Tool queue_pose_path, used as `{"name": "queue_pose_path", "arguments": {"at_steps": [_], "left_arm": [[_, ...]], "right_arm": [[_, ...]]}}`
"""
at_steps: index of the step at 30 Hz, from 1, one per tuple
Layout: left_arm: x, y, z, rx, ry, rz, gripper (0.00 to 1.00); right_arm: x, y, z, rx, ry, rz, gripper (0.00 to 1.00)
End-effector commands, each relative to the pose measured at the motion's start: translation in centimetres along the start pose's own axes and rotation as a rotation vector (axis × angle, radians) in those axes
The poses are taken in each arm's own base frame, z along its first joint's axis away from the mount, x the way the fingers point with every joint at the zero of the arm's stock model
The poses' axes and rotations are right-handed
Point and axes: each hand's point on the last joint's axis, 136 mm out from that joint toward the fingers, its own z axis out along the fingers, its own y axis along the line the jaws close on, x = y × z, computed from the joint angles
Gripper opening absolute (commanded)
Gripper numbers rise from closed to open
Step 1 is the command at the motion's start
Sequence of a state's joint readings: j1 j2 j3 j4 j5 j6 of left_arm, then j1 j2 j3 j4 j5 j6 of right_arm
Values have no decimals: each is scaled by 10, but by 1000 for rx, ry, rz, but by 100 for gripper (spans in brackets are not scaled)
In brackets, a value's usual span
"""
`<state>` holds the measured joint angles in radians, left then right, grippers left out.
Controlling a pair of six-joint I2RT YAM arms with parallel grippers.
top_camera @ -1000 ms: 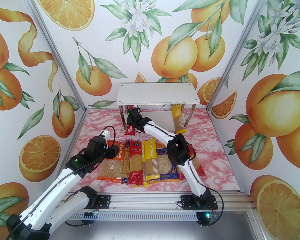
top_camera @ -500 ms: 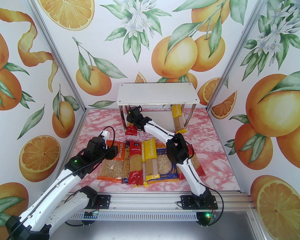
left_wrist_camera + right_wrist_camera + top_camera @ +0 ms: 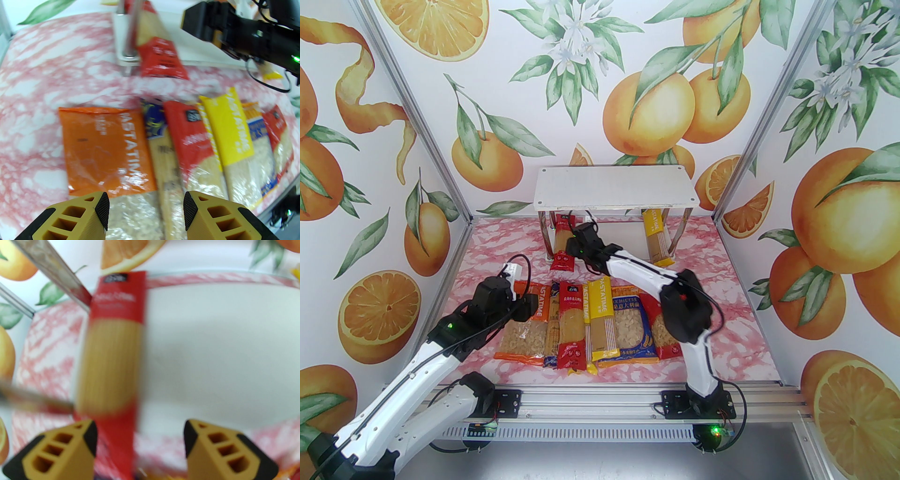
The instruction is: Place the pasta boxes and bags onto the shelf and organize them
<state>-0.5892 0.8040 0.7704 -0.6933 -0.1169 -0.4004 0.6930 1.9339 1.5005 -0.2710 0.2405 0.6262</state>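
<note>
Right gripper [image 3: 140,437]: jaws wide, clamping nothing. The near end of the red spaghetti pack [image 3: 112,357] lies below them, close to the 9 o'clock finger. The pack runs toward 12 o'clock along the lower board at the 9 o'clock end of the shelf [image 3: 614,190]. A yellow spaghetti pack [image 3: 657,239] lies at the 3 o'clock end.

Left gripper [image 3: 145,211]: jaws wide and empty above the orange bag [image 3: 98,145] and the dark blue spaghetti pack [image 3: 161,150]. Both lie in the row of packs at 6 o'clock from the shelf.

Handling, as judged: the long packs are light, stiff lengthwise and brittle inside slick film, so pinch across the narrow width near mid-length. The bags are soft with shifting contents, so grip them centrally.
</note>
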Motion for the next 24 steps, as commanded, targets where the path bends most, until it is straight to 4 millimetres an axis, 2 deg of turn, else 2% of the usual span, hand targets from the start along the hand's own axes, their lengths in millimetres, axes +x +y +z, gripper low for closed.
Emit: {"name": "queue_pose_path", "arguments": {"at_steps": [1,6,10,14,17,20,24], "left_arm": [[29,-5,7,-26,83,-15,55],[45,-24,14,-84,118,8,55],[54,-44,28,-101,154,-20,56],[67,-67,49,-82,207,-65,56],[72,-84,59,-58,227,-80,60],[77,-94,65,-52,245,-94,64],[81,-97,67,-52,252,-120,69]], "right_arm": [[19,-23,-38,13,44,-33,67],[51,-62,-95,64,117,-77,74],[61,-77,-127,48,129,-72,82],[64,-81,-143,8,127,-64,89],[67,-85,-148,-4,142,-70,93],[69,-88,-152,-17,149,-75,100],[67,-89,-157,-57,141,-66,100]]}}
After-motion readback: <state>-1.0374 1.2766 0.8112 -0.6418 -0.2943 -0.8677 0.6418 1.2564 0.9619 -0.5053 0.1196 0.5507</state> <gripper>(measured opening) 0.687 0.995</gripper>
